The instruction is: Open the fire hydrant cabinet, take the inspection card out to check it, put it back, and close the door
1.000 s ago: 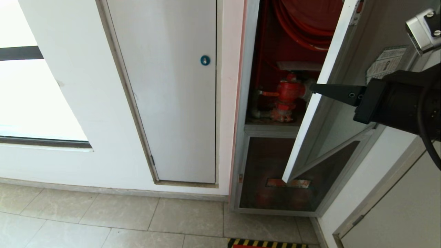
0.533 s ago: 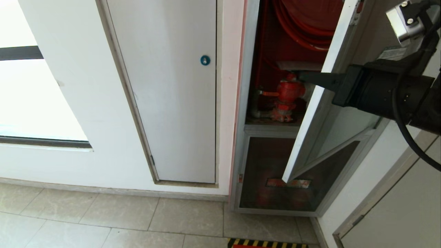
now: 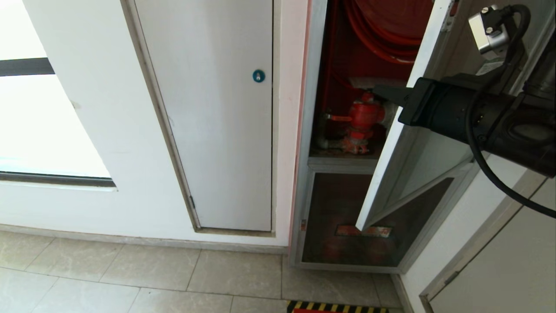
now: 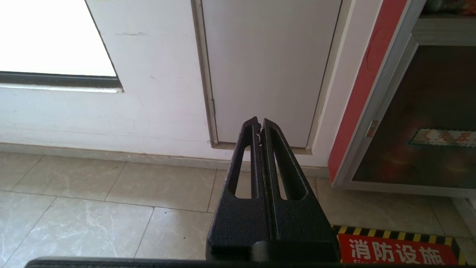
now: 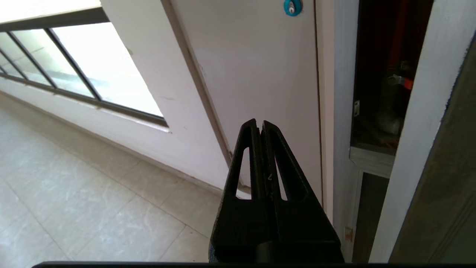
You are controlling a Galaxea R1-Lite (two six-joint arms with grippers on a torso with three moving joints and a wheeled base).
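Note:
The fire hydrant cabinet (image 3: 310,130) stands partly open, showing its red inside, hose reel (image 3: 382,34) and red valve (image 3: 362,115). The door (image 3: 404,126) hangs ajar, hinged at the right, its pale edge toward me. A whitish flat inspection card (image 3: 362,81) lies just above the valve. My right gripper (image 3: 375,90) is shut and empty; it reaches across the door's edge, tip beside the card, contact unclear. The right wrist view shows that gripper (image 5: 259,124) with the door edge (image 5: 420,130) alongside. My left gripper (image 4: 259,124) is shut, parked low, facing the wall's foot.
A plain white panel with a blue round lock (image 3: 258,76) is left of the cabinet. Below the valve is a smaller dark glass panel with a red label (image 3: 362,231). A striped floor sign (image 3: 336,308) lies on the tiles; another door frame (image 3: 478,248) is at the right.
My right arm has moved left and slightly up, bringing the shut gripper's tip past the door's edge to beside the card. The door and the left arm have not moved.

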